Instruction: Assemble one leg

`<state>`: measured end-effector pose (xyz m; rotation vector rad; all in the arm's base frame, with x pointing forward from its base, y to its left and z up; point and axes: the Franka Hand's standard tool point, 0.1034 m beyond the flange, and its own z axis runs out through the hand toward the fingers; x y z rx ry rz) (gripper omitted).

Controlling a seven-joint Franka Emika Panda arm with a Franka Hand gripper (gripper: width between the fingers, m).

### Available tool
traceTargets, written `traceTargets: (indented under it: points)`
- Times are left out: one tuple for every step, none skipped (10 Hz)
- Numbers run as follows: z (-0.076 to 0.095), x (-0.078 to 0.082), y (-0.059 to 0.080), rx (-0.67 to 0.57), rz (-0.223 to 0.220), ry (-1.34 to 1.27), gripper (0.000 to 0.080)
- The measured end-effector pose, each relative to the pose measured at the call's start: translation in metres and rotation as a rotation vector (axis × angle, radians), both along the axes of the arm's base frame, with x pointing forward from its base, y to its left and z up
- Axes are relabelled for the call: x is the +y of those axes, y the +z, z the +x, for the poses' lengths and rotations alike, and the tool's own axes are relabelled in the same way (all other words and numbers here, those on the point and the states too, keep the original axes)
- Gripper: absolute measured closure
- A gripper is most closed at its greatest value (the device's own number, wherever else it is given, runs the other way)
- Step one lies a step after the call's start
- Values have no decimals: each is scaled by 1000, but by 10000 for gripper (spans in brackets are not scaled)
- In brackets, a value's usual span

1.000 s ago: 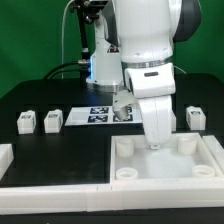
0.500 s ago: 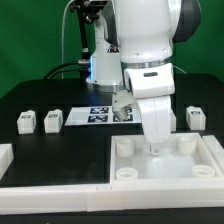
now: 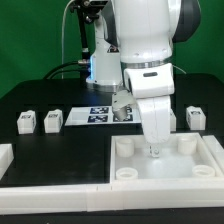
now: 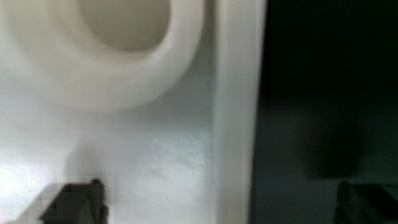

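This is a robotics lab test cell. A white Franka arm (image 3: 150,50) stands over a black bench (image 3: 30,95), closed off behind by a plain green backdrop (image 3: 25,40). Cables (image 3: 68,35) hang behind the arm. The marker board (image 3: 95,115) lies flat on the bench, and a small white leg (image 3: 52,120) just beside it wears a black-and-white square tag.

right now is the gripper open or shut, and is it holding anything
Gripper: open, fingertips far apart, holding nothing, low over the back edge of the white tray.
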<state>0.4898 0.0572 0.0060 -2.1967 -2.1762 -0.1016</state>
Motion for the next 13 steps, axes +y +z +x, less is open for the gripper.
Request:
traceTargets:
  points:
    - [0, 0, 0, 0, 0, 0, 150]
    - [0, 0, 2, -1, -1, -12, 150]
    - [0, -1, 11, -11, -4, -35, 150]
    - [-2, 0, 24, -21, -10, -79, 150]
    - [-4, 4, 38, -30, -14, -152, 150]
    - [-8, 12, 48, -34, -14, -235, 150]
    - [-13, 26, 56, -33, -16, -292, 150]
    - [-16, 43, 63, -26, -5, -455, 150]
    - [-20, 64, 65, -15, 6, -616, 150]
    - [-23, 81, 65, -5, 14, -740, 150]
    - [-24, 86, 65, 4, 21, -818, 150]
    - [-24, 86, 65, 13, 27, -895, 150]
    - [-24, 86, 65, 26, 35, -999, 150]
